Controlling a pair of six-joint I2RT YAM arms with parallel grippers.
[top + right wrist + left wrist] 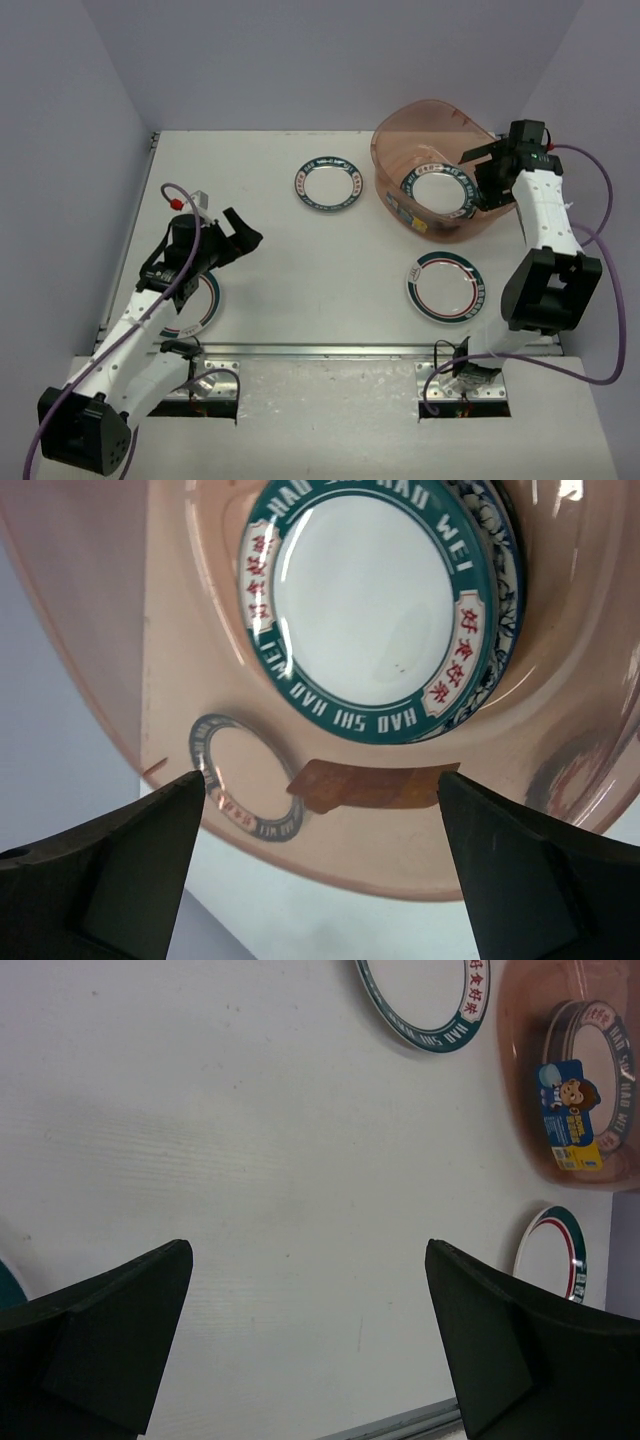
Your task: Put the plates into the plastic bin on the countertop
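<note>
The plastic bin stands at the back right of the countertop. A teal-lettered plate lies inside it. In the right wrist view this plate rests on a blue floral plate on the bin floor. My right gripper hangs open over the bin's right side, its jaws holding nothing. Another teal-lettered plate lies mid-table, and a red-and-green-striped one lies near front right. A further plate sits partly under my left arm. My left gripper is open above bare table.
Pale lavender walls close in the left, back and right sides. A metal rail runs along the near table edge. The left wrist view shows the bin's sticker, the mid-table plate and the striped plate.
</note>
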